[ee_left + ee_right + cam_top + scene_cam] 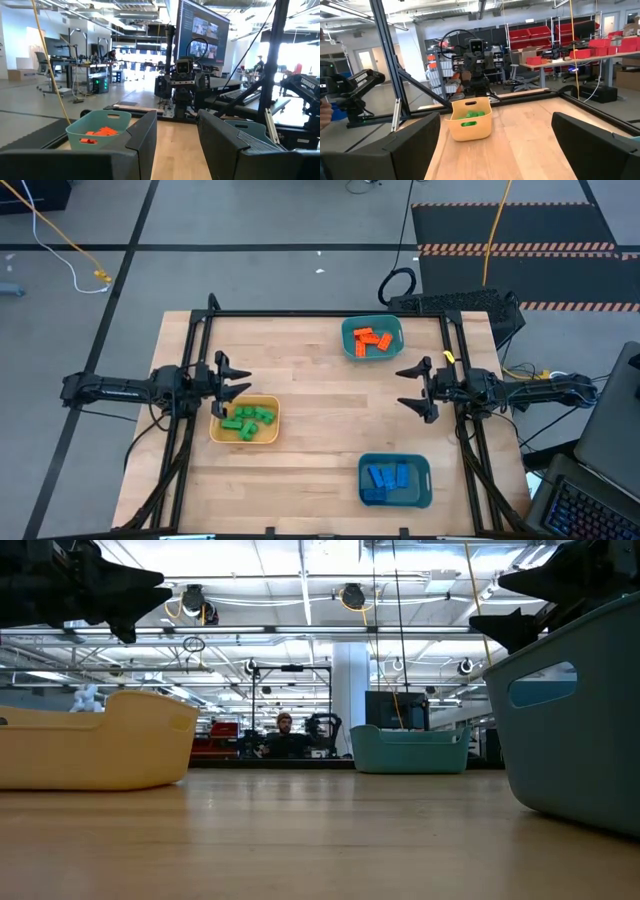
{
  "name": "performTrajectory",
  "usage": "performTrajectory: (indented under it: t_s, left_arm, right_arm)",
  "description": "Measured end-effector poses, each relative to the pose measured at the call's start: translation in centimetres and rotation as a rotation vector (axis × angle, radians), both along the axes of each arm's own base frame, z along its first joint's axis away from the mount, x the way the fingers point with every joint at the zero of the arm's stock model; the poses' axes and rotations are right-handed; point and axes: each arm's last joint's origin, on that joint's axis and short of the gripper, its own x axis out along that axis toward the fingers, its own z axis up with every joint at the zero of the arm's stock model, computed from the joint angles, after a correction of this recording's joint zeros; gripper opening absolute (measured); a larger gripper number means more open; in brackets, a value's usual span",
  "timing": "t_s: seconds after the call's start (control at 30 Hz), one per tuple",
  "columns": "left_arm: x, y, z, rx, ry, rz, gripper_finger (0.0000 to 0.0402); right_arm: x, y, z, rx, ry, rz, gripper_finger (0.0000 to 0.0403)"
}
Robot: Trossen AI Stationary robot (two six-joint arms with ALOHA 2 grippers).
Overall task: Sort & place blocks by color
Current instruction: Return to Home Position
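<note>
Table (320, 430): trays (346, 340) hold orange blocks (373, 341), green blocks (248, 420), blue blocks (385, 477).

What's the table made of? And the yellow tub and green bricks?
The table looks like wood: pale joined strips, smooth finish. The yellow tub seems plastic: smooth, rounded moulded rim. The green bricks are probably plastic too: bright, even colour.

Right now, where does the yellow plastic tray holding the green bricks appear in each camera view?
High view: the yellow plastic tray lies left of centre, with green studded bricks inside.
Low view: the tray stands at the left edge.
Left wrist view: not in it.
Right wrist view: the tray stands near the centre.
Shared landmark: the light wooden table top, seen in all four views.
</note>
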Motion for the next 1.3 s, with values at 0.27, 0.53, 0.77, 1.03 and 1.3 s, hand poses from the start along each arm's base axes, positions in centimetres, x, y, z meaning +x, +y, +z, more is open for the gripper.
performTrajectory:
  t_s: [0.27, 0.53, 0.77, 1.03, 1.3]
  left_arm:
    - [-0.7, 0.0, 0.6, 0.000, -0.074, -0.006, 0.0143]
    - [-1.8, 0.0, 0.4, 0.009, -0.137, -0.003, 0.0143]
    - [-1.8, 0.1, -0.2, 0.029, -0.070, 0.027, 0.0143]
    - [-2.1, 0.4, -0.3, 0.026, 0.154, 0.083, 0.0143]
    - [-2.3, 0.5, -0.7, 0.006, 0.247, 0.104, 0.0137]
  right_arm:
    - [-0.1, 0.0, -0.1, -0.001, 0.010, 0.000, 0.0375]
    - [-0.1, 0.0, -0.1, 0.009, 0.011, 0.001, 0.0375]
    - [-0.1, 0.0, -0.3, 0.029, 0.035, 0.006, 0.0375]
    - [-0.1, 0.0, -0.6, 0.025, 0.066, 0.006, 0.0375]
    - [-0.1, 0.0, -1.1, -0.004, 0.112, 0.002, 0.0353]
